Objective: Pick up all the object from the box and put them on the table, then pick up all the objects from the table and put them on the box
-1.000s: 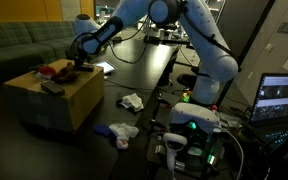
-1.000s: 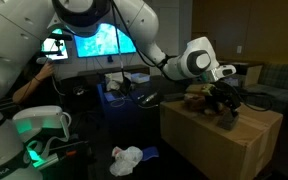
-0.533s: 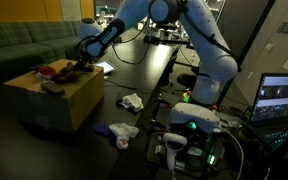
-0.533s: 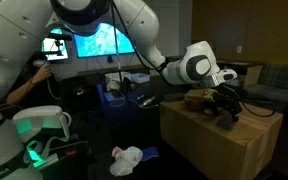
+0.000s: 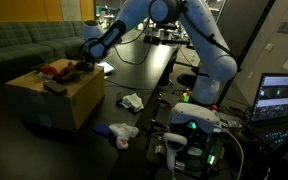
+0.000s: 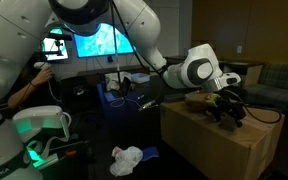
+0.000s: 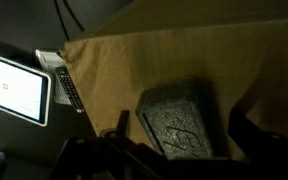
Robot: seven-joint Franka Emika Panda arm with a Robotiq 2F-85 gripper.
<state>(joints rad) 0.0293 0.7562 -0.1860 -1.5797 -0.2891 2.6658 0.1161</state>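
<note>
- The claw [image 5: 80, 68] is held wide open and empty, just above the box [image 7: 124, 60].
- The dark block [image 7: 179, 118] is seen lying on the box top, framed between the jaws.
- A straight descent is called for, with the block centred before closing.
- A red item [image 5: 52, 70] is seen nearby on the box; cloths [image 5: 132, 101] are spread on the table [image 5: 156, 80], well apart.

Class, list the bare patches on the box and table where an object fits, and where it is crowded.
On the box, bare cardboard lies between the grey block and its edge. On the table, a black strip beyond the white cloth is free. Crowded: around the red item beside the gripper.
</note>
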